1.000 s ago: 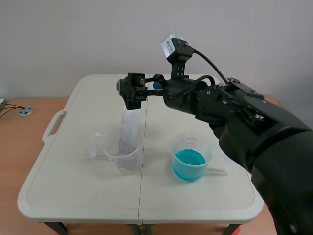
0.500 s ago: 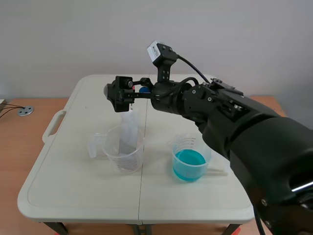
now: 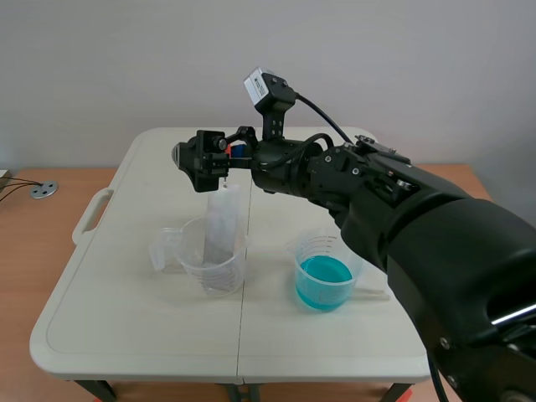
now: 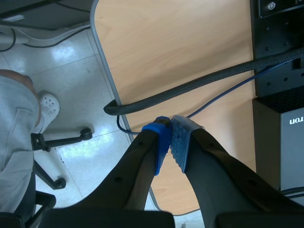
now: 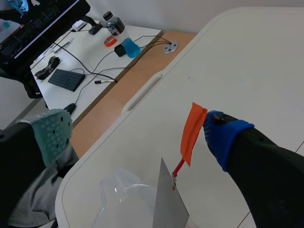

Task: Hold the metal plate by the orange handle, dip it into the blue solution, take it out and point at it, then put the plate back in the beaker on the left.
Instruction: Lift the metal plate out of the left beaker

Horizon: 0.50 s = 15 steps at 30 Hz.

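The metal plate (image 3: 221,224) stands upright in the clear beaker (image 3: 214,266) on the left, leaning on its rim. Its orange handle (image 5: 192,133) sticks up from a thin red stem. My right gripper (image 3: 203,159) hovers over the plate, open. In the right wrist view the handle lies against the blue-padded finger (image 5: 222,131), while the green-padded finger (image 5: 51,137) stands far off, so nothing is pinched. The beaker of blue solution (image 3: 325,271) stands to the right. My left gripper (image 4: 171,138) is shut on nothing, off the table over a wooden desk.
A clear plastic handle sticks out from the left beaker, and a thin stick (image 3: 373,293) lies by the blue beaker. The white folding table (image 3: 126,327) has a handle at its left edge. A second desk with a keyboard (image 5: 69,79) stands beyond.
My right gripper has moved left above the left beaker and its fingers have begun to close around the orange handle. The plate stays standing in the beaker.
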### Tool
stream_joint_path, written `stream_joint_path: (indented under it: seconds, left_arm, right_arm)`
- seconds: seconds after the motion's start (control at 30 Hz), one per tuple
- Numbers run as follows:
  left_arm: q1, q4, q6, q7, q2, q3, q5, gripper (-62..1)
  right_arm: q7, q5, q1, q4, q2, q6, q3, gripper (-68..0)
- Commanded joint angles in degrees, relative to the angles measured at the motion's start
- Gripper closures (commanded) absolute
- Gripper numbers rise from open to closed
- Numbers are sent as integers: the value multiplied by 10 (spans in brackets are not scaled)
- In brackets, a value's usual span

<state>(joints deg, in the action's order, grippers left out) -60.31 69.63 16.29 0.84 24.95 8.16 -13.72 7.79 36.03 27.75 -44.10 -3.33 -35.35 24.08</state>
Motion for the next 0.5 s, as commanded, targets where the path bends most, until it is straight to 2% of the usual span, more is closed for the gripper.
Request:
stream_joint_path:
  seconds: [0.0, 0.47]
  left_arm:
    - [-5, 8, 1, -4, 2, 1, -2, -30]
    - [-5, 8, 1, -4, 2, 1, -2, -30]
  right_arm:
    - [-6, 7, 19, -14, -2, -1, 1, -495]
    - [-6, 7, 19, -14, -2, -1, 1, -170]
